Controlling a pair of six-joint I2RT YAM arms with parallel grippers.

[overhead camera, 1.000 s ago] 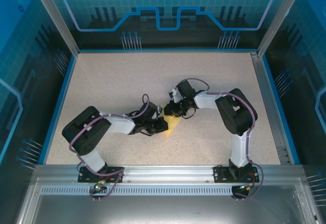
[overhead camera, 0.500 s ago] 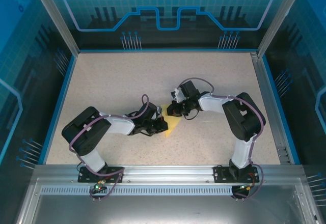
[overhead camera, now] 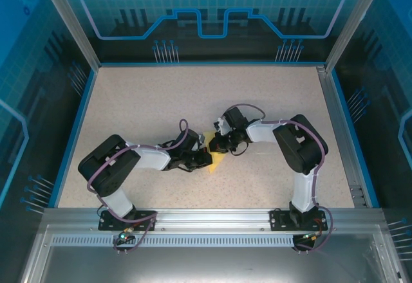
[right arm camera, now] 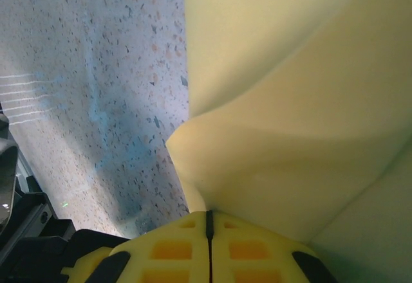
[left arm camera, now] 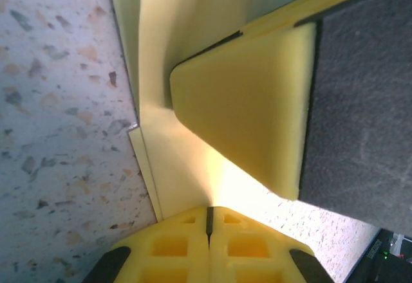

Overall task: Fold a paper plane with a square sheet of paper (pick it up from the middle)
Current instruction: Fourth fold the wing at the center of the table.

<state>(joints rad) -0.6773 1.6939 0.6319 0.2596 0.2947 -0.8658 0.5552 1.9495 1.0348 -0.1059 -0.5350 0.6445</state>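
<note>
Right gripper (overhead camera: pixel 214 146) edged nearer, jaws now pinching paper (overhead camera: pixel 219 160) | left gripper (overhead camera: pixel 203 159) clamps it too | pale-yellow, layered, curling | outline mostly arm-hidden

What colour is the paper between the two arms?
The paper is pale yellow; clearest in right wrist view.

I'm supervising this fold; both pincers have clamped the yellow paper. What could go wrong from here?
1. The left pincer and right pincer are both shut on the same paper, close together; pulling apart could tear it.
2. By the right pincer the paper bows in a loose curve; flattening it on the table may set a crooked crease.
3. In the left wrist view one layer's edge sticks out past another, so folds may end misaligned.
</note>
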